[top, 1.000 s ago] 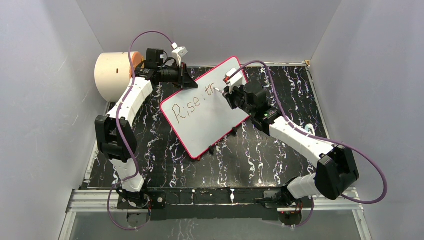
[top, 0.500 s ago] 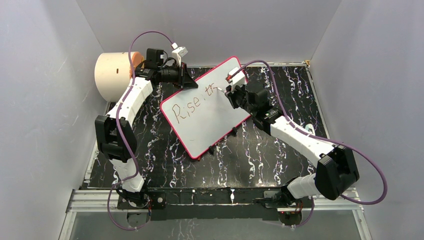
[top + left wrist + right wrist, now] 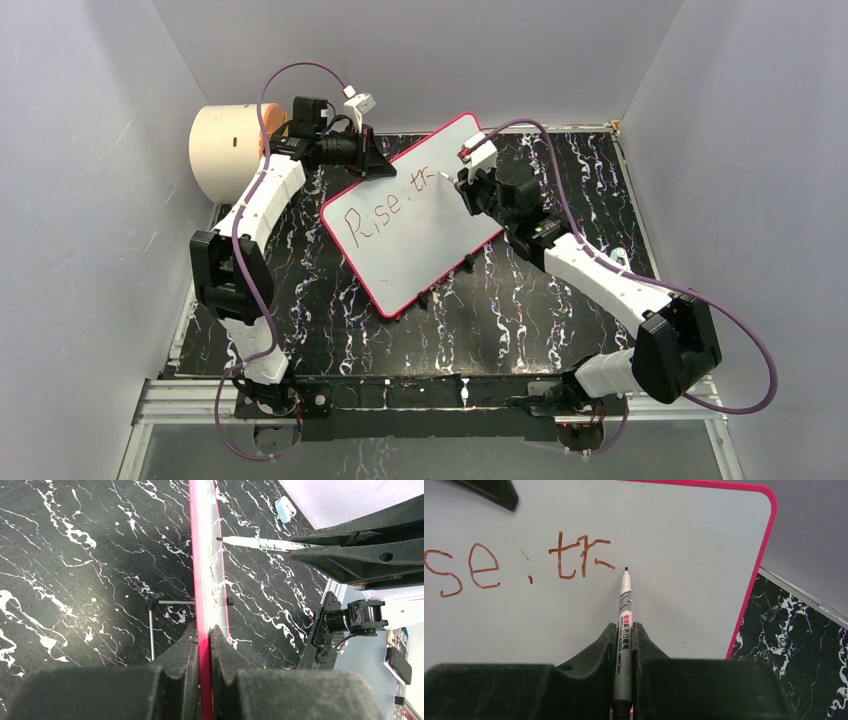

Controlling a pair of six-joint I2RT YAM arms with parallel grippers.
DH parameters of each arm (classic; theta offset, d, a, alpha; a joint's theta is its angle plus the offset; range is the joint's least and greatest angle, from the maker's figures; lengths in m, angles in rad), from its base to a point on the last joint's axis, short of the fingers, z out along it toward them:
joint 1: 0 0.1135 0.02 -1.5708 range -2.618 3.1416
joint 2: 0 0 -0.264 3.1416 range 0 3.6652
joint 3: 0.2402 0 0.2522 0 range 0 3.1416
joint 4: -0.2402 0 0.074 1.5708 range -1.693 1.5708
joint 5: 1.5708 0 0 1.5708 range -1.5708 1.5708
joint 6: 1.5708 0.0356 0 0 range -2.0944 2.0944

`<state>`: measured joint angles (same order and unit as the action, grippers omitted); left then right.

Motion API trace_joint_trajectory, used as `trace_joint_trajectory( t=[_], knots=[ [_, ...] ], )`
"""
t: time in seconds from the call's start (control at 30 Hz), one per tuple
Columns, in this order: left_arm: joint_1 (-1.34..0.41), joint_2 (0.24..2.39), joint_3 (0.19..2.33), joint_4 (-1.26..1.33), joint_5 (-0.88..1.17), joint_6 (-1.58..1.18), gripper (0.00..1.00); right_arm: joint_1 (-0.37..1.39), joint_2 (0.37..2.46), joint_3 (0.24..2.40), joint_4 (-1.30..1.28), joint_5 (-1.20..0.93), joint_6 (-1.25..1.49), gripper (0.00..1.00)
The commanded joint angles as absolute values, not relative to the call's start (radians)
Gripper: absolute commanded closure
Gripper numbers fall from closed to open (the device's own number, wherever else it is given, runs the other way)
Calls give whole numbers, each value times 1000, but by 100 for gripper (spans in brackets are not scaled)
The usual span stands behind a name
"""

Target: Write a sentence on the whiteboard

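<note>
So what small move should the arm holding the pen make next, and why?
Probably move the marker tip a touch and carry on the letter already begun after the "r". The sentence reads only "Rise, tr" so far, the tip sits just past the "r", bare whiteboard lies ahead, and the left end effector clamps the board's rim.

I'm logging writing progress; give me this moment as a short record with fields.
whiteboard: pink rim, rounded corners
left claw: shut on whiteboard rim
right claw: shut on marker
writing: "Rise, tr" in reddish-brown
marker tip: just right of the r
other: cream cylinder behind left arm
</note>
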<state>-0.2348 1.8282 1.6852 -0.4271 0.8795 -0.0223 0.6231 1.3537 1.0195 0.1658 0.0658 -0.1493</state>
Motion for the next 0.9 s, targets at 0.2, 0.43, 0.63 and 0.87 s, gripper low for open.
trace_joint_trajectory(
  t=[0.2,0.43,0.63,0.87],
  knots=[
    [-291,1897,1623,-662,860,75,100,612,1357,1065,291,74,-120,100],
    [-292,1897,1624,-663,861,75,100,611,1385,1082,305,69,-118,100],
    [-292,1896,1624,-663,861,75,100,612,1392,1090,298,44,-114,100],
    [-293,1899,1626,-664,861,75,100,612,1396,1103,204,6,-118,100]
  ],
)
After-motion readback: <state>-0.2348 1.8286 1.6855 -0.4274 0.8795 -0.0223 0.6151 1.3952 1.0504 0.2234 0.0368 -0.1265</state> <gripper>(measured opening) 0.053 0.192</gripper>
